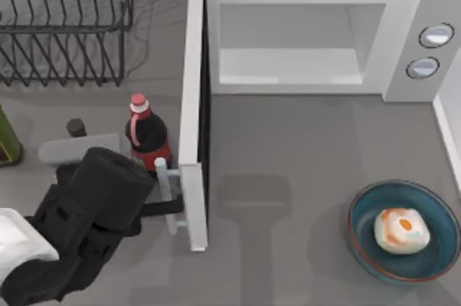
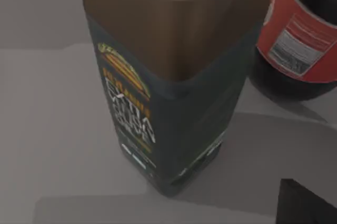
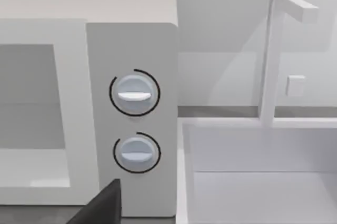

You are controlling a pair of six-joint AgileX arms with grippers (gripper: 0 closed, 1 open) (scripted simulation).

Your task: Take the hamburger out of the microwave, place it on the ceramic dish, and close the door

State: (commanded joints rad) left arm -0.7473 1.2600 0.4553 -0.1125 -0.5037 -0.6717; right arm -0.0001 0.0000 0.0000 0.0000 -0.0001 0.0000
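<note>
The hamburger point(image 1: 402, 230) lies in the teal ceramic dish point(image 1: 364, 237) at the table's front right. At the back stands the white microwave point(image 1: 403, 39), its cavity point(image 1: 292, 50) bare inside. The door point(image 1: 193, 104) is swung wide open and points toward the front edge. My left gripper point(image 1: 171, 209) is at the white bar handle point(image 1: 163, 180) on the door's left face, near its free end. My right arm is parked; its wrist view faces the microwave's two knobs point(image 3: 134, 93).
A cola bottle point(image 1: 148, 137) stands just left of the door, close to my left arm. The dark olive-oil bottle point(image 2: 163, 76) appears close up in the left wrist view. A black wire rack point(image 1: 65, 25) sits back left, and a white basin point(image 3: 258, 176) is right of the microwave.
</note>
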